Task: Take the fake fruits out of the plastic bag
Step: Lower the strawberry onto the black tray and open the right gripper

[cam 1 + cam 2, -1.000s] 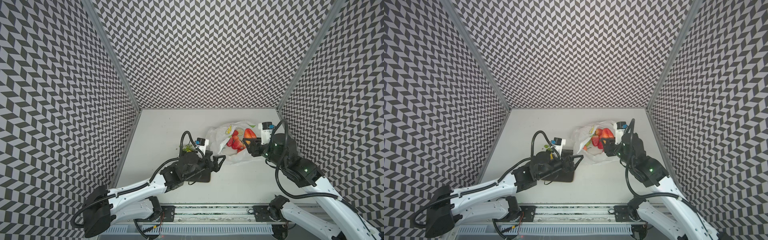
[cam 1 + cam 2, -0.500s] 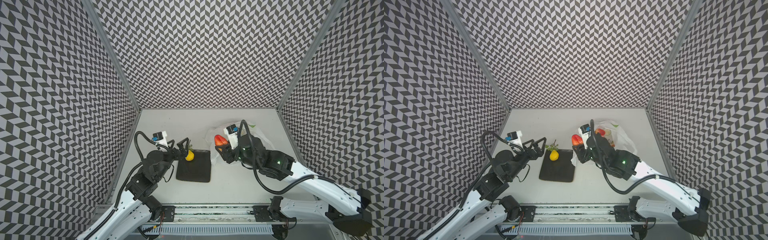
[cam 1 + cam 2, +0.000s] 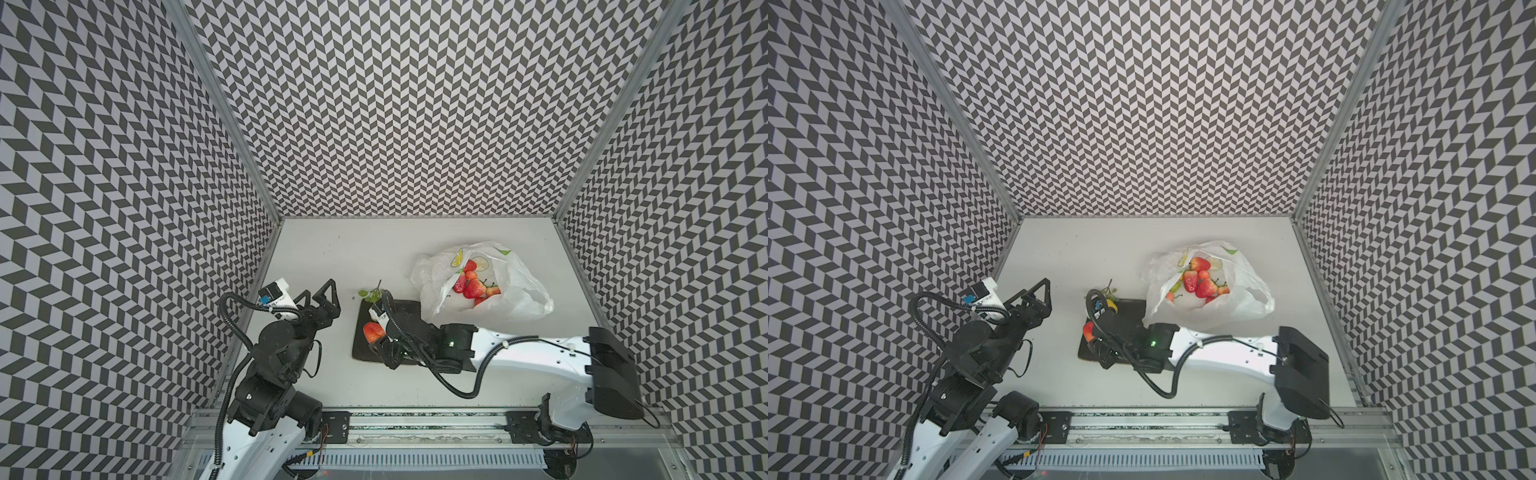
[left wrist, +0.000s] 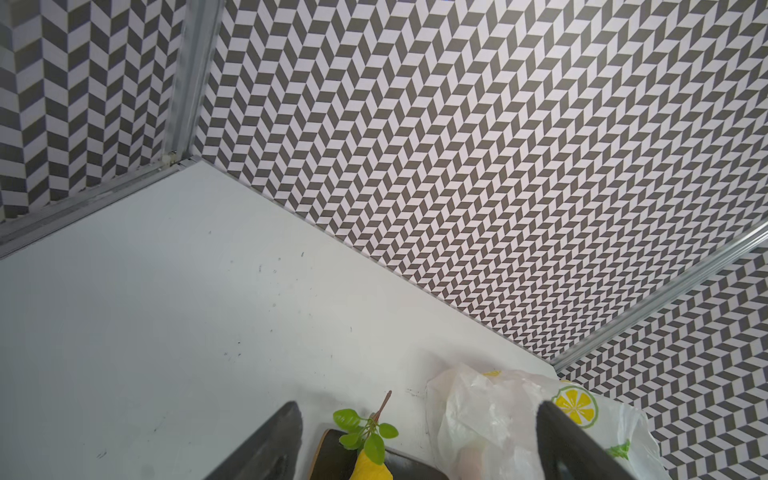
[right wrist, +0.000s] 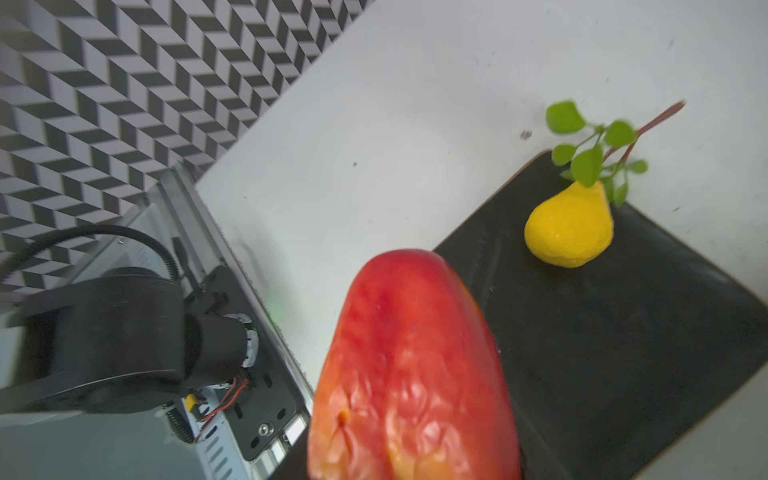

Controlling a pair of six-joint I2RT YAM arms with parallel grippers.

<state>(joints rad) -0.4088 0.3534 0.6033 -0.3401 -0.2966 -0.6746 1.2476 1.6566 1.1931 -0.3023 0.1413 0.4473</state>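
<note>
The step in hand is carrying one fruit from the bag to the plate. The right gripper [image 3: 376, 340] is grasping a red-yellow mango [image 5: 415, 365], and it is holding this fruit low over the near left part of the dark plate [image 3: 411, 311]. In both top views the mango is sitting at the tip of this gripper, but I cannot tell if it is already touching the plate.

A yellow pear [image 5: 569, 228] with a green leafy twig is lying on the far corner of the same plate, well apart from the mango.

The left gripper [image 3: 318, 297] is hanging to the left of the plate with its jaws spread wide, and nothing is between them.

The plastic bag [image 3: 511, 299] is lying on the table [image 3: 332, 249] far and right of the plate, its mouth open, and several red strawberries [image 3: 471, 286] are showing inside it.

In my judgement, the next move is calling for lowering the mango onto a free part of the plate, letting it go, and then reaching again to the bag, because many fruits are waiting there.
</note>
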